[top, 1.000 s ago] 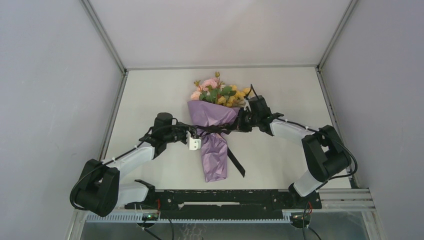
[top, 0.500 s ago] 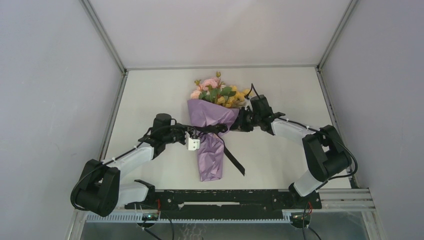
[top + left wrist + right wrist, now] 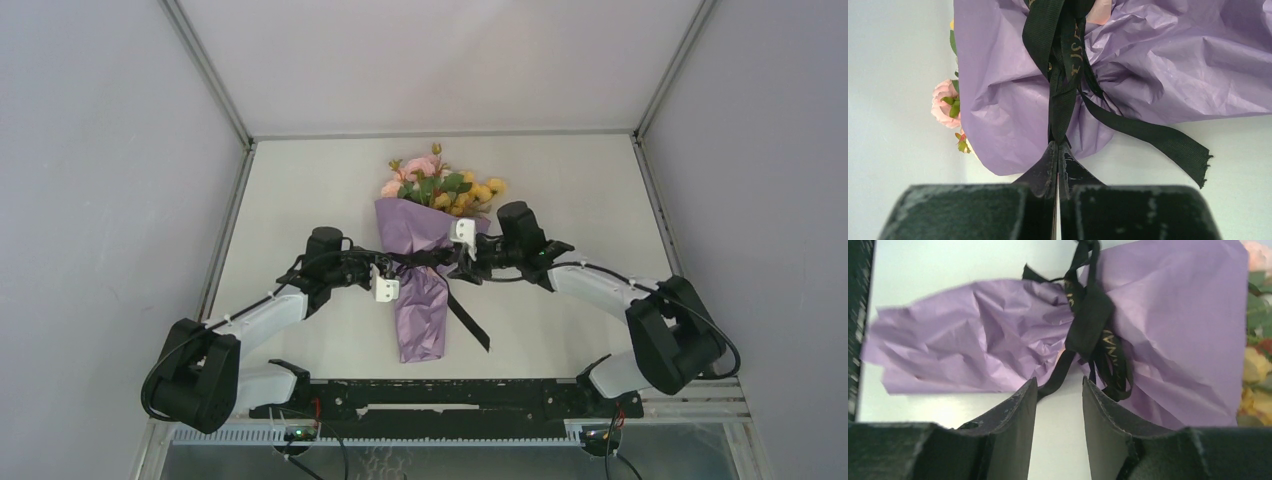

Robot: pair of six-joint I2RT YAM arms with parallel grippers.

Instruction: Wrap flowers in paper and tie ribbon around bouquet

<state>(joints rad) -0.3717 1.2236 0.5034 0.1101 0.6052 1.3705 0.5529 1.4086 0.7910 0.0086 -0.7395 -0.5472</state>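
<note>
The left claw (image 3: 1058, 152) is pinched shut on the floppy black ribbon (image 3: 1062, 95), which cinches the crinkled purple paper (image 3: 1168, 60); the right claw (image 3: 1059, 390) stands half open just short of the knot, gripping nothing. The bouquet (image 3: 420, 310) lies on the white table (image 3: 570, 170) between the arms. Only the top view shows the flowers (image 3: 440, 185) whole; the wrist views show the ribbon's gold lettering, the left its frayed end.
</note>
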